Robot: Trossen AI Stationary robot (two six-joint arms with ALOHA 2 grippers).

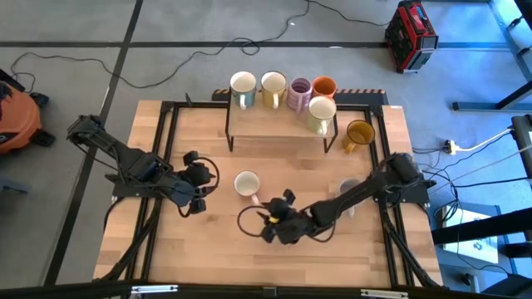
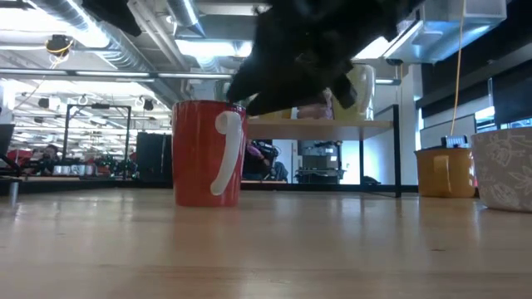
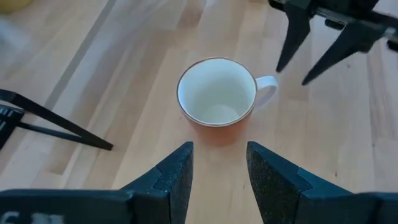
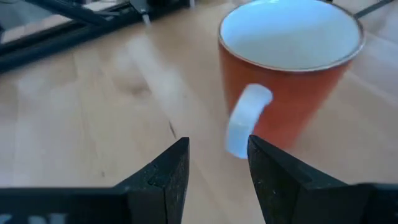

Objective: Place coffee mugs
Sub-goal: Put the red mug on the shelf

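A grey mug (image 1: 349, 188) on the tabletop (image 1: 166, 249) is mostly hidden under my right arm, and in the low view that arm's dark bulk blocks the shelf mugs behind it. My right arm reaches low across the tabletop, right claw (image 4: 214, 163) spread, its fingertips just short of the white handle of the red-orange mug (image 1: 247, 184), not touching. My left claw (image 3: 219, 163) is also spread, aimed at the same mug from the opposite side, near but apart.

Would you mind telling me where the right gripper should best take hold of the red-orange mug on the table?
Probably the white handle. The red-orange mug stands upright and that loop sticks out toward the right gripper, whose open fingers don't yet line up either side of it. Come in level from that side and pinch the loop.
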